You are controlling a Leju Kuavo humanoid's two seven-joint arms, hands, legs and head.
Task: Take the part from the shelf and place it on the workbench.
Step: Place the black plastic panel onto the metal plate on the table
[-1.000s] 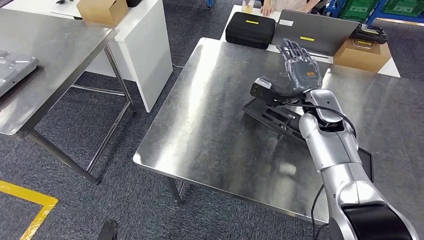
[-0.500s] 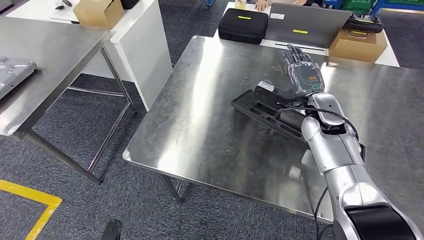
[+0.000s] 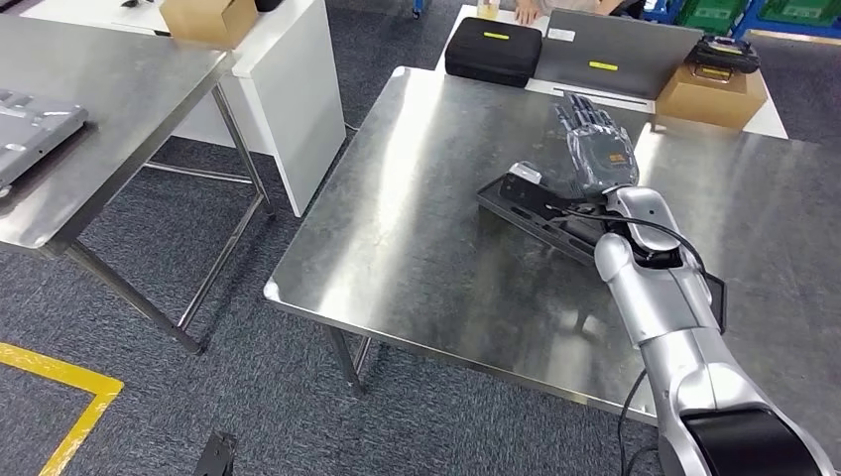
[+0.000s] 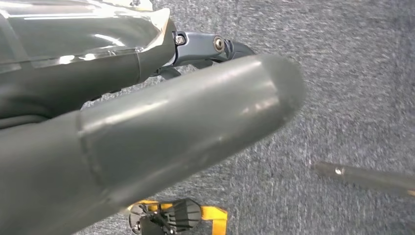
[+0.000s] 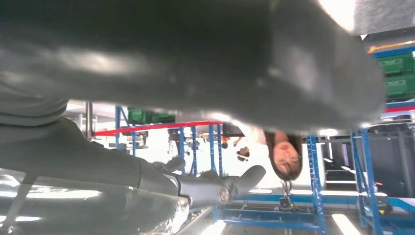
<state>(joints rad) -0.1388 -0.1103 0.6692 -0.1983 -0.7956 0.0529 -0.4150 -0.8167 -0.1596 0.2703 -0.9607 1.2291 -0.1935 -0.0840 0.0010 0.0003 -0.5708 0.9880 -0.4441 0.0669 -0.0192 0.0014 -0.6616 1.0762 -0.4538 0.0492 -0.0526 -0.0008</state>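
Observation:
The part (image 3: 540,211) is a long black tray-like piece lying flat on the steel workbench (image 3: 417,238), partly hidden under my right forearm. My right hand (image 3: 595,149) is above its far side with fingers stretched out and apart, holding nothing. The right wrist view shows those fingers (image 5: 215,186) extended against the blue shelving across the room. My left hand (image 4: 147,137) hangs over the grey carpet with thumb and fingers apart and nothing in them.
At the bench's far edge are a black case (image 3: 493,50), a grey case (image 3: 615,61) and a cardboard box (image 3: 712,94). A person's hand (image 3: 529,12) rests beyond them. A second steel table (image 3: 119,99) stands on the left, holding a grey metal piece (image 3: 35,129).
The whole picture has shifted, so the camera moved. My right hand stays stretched out above the part, which still lies on the workbench.

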